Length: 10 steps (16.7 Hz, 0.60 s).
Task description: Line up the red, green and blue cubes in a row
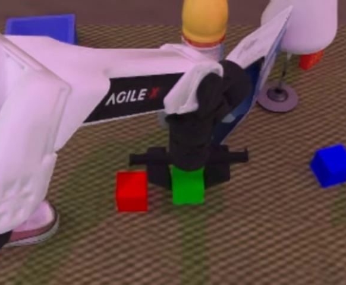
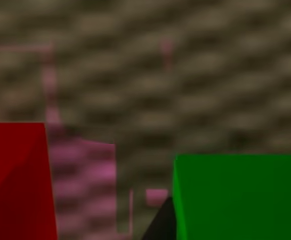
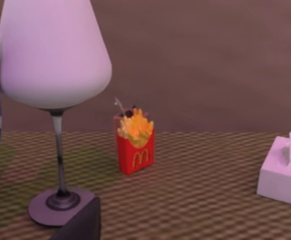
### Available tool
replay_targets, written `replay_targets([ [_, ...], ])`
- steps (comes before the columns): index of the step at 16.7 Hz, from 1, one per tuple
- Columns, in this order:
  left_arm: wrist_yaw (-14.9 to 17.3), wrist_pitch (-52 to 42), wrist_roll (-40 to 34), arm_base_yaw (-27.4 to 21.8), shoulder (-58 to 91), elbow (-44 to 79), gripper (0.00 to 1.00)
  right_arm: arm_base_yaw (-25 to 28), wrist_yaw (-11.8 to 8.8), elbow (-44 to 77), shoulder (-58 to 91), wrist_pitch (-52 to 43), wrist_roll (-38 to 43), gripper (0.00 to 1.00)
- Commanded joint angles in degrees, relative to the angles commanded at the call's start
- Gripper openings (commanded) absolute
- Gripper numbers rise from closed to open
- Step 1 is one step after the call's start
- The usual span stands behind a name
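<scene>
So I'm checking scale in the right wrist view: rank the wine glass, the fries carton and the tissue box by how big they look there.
1. Wine glass, by far the largest, but nearest the camera.
2. Tissue box and fries carton: they look alike, so no ranking; the box is cut off at the frame's edge.

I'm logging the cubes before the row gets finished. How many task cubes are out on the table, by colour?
Red cube: 1
Green cube: 1, at the left claw
Blue cube: 1, off toward the table's right
Total: 3
</scene>
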Motion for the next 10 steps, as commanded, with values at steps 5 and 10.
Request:
replay_targets([
  [5,0.0,0.0,0.0,0.0,0.0,0.0,0.15,0.0,0.0,0.0,0.0,0.0,0.0,1.0],
  [10,0.0,0.0,0.0,0.0,0.0,0.0,0.53,0.0,0.0,0.0,0.0,0.0,0.0,1.0],
])
